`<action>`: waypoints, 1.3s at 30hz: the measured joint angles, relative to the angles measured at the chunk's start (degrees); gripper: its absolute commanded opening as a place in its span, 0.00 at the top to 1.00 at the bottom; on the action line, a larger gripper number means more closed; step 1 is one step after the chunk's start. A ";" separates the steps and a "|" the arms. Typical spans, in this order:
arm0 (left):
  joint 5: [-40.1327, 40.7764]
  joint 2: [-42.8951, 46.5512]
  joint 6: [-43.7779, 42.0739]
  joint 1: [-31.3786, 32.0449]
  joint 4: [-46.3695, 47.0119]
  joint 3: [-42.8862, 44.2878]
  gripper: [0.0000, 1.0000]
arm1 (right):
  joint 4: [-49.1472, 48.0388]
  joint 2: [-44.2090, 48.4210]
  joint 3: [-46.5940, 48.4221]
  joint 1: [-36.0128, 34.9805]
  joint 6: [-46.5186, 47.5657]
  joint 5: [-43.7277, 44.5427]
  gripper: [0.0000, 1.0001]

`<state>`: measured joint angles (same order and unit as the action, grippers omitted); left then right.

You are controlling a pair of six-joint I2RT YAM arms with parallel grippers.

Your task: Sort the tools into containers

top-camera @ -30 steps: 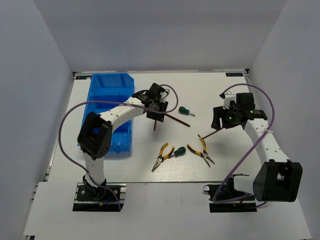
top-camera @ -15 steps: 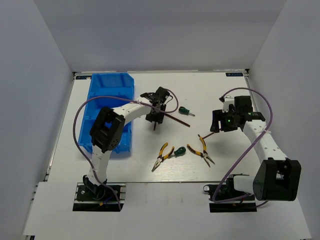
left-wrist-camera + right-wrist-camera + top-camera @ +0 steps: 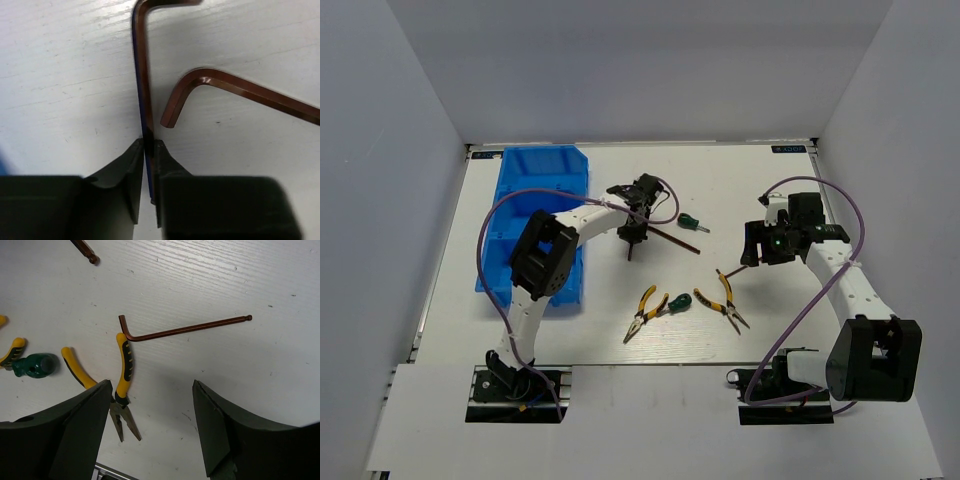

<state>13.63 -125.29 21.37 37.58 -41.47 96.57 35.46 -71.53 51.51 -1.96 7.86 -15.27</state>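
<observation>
My left gripper (image 3: 148, 145) is shut on the long shaft of a dark brown hex key (image 3: 141, 75) that lies on the white table. A second hex key (image 3: 240, 91) lies just right of it. From above, the left gripper (image 3: 634, 230) sits right of the blue containers (image 3: 535, 180). My right gripper (image 3: 150, 425) hangs open over the table, holding nothing. Below it lie another hex key (image 3: 185, 330) and yellow-and-black pliers (image 3: 123, 367). Two pliers (image 3: 645, 312) (image 3: 725, 300) and two green screwdrivers (image 3: 692, 224) (image 3: 677, 303) lie mid-table.
The blue bins stand in a row along the table's left side, with the left arm's elbow (image 3: 545, 260) reaching over their near end. Grey walls close in the back and both sides. A green screwdriver (image 3: 32, 365) lies left of the right gripper's fingers.
The left gripper has closed onto the hex key, and its elbow has swung right over the bins. The right gripper has shifted slightly and stayed open.
</observation>
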 measured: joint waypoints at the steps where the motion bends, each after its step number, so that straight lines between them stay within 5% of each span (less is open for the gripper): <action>1: 0.33 0.07 0.04 0.00 0.35 -0.39 0.83 | 0.00 0.00 0.00 0.00 -0.02 0.00 0.28; 5: 0.94 1.29 0.24 0.00 2.67 -2.89 1.00 | -0.02 -0.11 0.00 0.02 -0.20 -0.02 0.28; 14: 0.24 2.16 0.02 -1.31 0.87 -2.29 1.00 | -0.07 -0.63 0.00 0.00 -0.11 -0.39 0.28; 39: -5.97 2.58 1.62 -22.67 -5.27 22.38 1.00 | -2.80 -3.15 -1.20 0.02 0.48 -1.44 0.30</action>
<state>7.66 -122.72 22.98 14.92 -46.74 118.96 32.67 -74.67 50.30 -1.93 8.34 -16.71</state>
